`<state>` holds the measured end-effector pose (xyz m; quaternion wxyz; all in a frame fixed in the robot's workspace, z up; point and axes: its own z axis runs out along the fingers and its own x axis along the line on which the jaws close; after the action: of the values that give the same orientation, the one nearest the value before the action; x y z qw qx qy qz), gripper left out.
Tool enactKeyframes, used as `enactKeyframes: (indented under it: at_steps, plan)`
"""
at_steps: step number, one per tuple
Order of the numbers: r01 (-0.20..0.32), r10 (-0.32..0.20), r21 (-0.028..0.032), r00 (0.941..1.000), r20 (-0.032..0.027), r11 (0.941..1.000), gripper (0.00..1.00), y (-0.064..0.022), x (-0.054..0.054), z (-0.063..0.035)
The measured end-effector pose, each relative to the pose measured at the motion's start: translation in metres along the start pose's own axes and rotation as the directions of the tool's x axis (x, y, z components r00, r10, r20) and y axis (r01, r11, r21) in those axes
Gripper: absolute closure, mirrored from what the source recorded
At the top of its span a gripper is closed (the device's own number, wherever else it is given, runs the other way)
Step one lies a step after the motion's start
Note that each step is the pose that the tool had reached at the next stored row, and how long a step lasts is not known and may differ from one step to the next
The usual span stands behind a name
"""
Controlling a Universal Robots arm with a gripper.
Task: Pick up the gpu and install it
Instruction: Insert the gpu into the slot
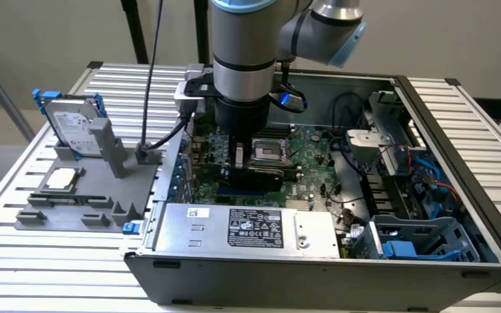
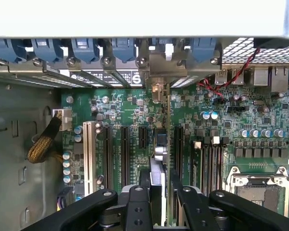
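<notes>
Here, claw [image 2: 161,195] pinched gpu [image 2: 158,168] edge-on just above motherboard [image 2: 260,120]; risk noted: slight tilt could jam its connector against that board.

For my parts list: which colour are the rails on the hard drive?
Blue. The rails show best in the exterior view.

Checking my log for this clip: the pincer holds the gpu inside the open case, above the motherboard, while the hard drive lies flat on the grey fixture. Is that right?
Not quite: the exterior view shows the hard drive standing upright in the grey fixture, not lying flat. The rest holds: the pincer grips the gpu inside the open case, above the motherboard.
</notes>
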<state>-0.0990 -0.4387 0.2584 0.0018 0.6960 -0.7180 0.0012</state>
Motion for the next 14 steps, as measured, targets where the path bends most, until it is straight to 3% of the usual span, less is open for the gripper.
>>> enactKeyframes:
  at_steps: [14]
  plan:
    - [0.000, 0.000, 0.0000, 1.0000, -0.0008, 1.0000, 0.73, 0.0011, -0.0003, 0.0051]
